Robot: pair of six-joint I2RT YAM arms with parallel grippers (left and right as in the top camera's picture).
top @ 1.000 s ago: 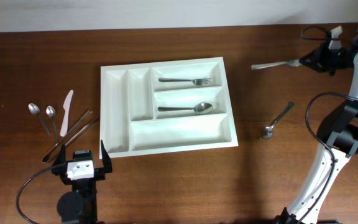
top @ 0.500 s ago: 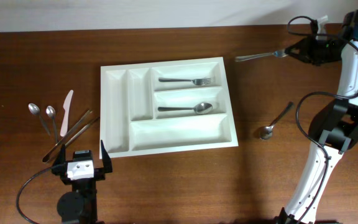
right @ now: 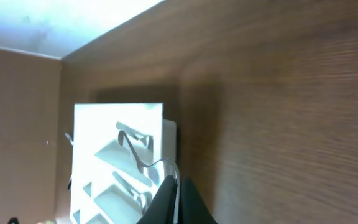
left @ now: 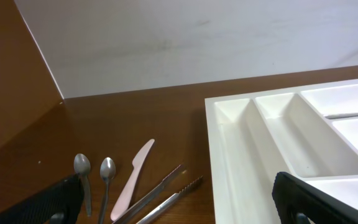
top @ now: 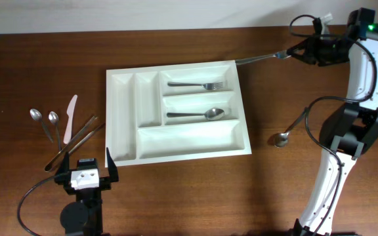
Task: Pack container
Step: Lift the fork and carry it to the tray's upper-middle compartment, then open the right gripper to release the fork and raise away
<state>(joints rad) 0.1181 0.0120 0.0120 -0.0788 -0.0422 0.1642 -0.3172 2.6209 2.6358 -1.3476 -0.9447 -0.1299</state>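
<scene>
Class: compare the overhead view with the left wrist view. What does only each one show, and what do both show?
Only overhead: the right gripper holding a metal utensil, a loose spoon right of the container, a fork and a second spoon inside it. Only left wrist: a low look up the pale wall. Both: the container, two spoons, pink knife and metal sticks left of it.
</scene>
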